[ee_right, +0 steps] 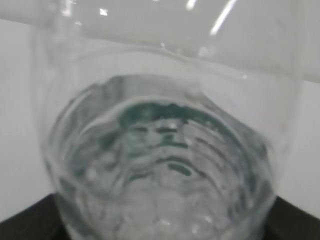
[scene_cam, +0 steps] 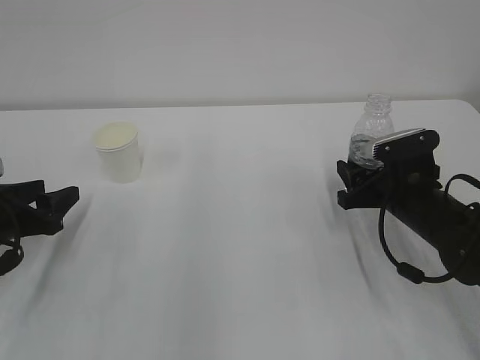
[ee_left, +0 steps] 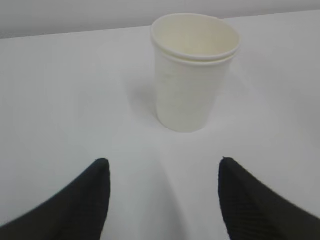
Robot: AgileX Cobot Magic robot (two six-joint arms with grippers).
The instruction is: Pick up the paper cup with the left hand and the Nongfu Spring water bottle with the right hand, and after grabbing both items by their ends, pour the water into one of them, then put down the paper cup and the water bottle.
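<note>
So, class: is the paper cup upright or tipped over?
Upright: the paper cup stands on its base, open rim facing up.

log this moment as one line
left hand open, short of paper cup | right hand around Nongfu Spring water bottle

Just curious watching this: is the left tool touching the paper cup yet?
Apart. The left wrist view shows bare table between the open left tool and the paper cup, standing beyond its fingertips.

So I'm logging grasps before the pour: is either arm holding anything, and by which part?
The right gripper sits around the water bottle's lower body; a firm grip cannot be told. The left gripper is open, short of the paper cup.
</note>
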